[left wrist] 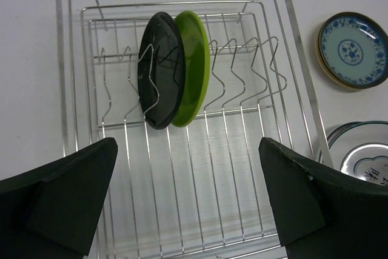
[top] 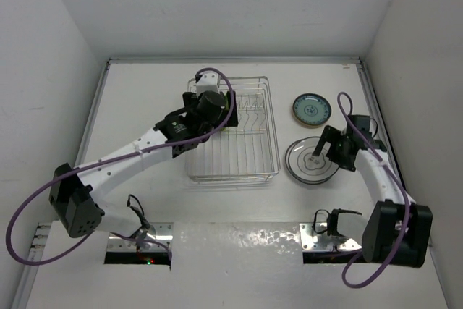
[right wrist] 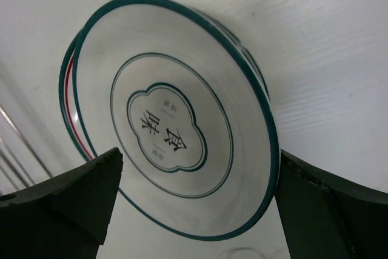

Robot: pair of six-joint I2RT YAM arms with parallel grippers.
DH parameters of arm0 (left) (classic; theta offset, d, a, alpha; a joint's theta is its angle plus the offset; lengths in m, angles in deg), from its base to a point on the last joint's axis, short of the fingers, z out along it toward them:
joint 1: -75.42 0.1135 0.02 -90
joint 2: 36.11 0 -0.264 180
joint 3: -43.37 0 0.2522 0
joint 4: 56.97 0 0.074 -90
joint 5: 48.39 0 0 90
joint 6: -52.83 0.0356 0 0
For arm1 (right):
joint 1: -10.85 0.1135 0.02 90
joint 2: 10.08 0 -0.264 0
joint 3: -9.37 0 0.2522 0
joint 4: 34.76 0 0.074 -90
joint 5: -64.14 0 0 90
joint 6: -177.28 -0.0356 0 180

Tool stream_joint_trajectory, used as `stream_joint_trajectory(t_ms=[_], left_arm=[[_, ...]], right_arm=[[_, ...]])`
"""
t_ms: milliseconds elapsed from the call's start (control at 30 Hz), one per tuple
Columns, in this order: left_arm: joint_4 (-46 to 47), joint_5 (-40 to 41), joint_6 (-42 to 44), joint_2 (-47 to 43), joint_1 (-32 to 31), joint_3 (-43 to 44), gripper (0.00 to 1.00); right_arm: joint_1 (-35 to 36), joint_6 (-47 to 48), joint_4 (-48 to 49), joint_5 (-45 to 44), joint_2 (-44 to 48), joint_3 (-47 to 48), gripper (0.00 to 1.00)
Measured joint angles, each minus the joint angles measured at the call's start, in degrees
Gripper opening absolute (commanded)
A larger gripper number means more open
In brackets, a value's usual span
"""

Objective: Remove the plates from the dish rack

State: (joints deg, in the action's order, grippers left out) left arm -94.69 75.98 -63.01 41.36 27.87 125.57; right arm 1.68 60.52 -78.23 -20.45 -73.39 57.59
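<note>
In the top view the left arm reaches from the lower left across the dish rack [top: 239, 168] at centre frame, so it is the nearer arm for what is left inside. In its wrist view the left gripper [left wrist: 188, 168] is spread wide and empty, one finger at each lower corner of the frame.

Straight ahead of it, in the upper middle of that frame, two plates stand on edge in the tines. The black plate [left wrist: 159, 71] is on the left and the lime green plate [left wrist: 194, 65] leans against its right face. Their rims point toward the gripper and their faces look left and right. The spread of the fingers therefore already runs across the plates' thickness, and the green one sits almost on the midline between them. The approach looks like a straight push forward and down.

Further right on the table [top: 145, 92], outside the rack, lies the blue-centred plate [top: 312, 109]. Below it in the frame is a flat stack, a teal-rimmed white plate [right wrist: 176, 125] on top of a red-lined plate [right wrist: 71, 119]. The right gripper [right wrist: 198, 157] hangs over that stack with its fingers spread to either side, gripping nothing.
</note>
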Motion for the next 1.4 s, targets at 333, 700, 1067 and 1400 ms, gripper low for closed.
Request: stream_joint_trajectory(t_ms=[333,700,1067,1400], left_arm=[[3.1,-6.6,-2.5,5.1,4.5,0.3,1.0],[5.0,-7.8,-4.0,5.3,5.0,0.5,1.0],[7.3,-10.7,-6.9,12.3,9.4,4.7,0.53],[10.6,-20.1,-8.1,18.8,16.2,4.7,0.45]], right_arm=[[4.1,5.3,-5.1,-13.5,-6.4,6.9,0.99],[10.1,6.2,-6.9,-11.2,-2.0,9.4,0.99],[16.0,3.8,-5.7,-9.7,5.3,14.5,0.99],[16.1,4.6,-6.2,-9.2,4.1,9.7,0.99]])
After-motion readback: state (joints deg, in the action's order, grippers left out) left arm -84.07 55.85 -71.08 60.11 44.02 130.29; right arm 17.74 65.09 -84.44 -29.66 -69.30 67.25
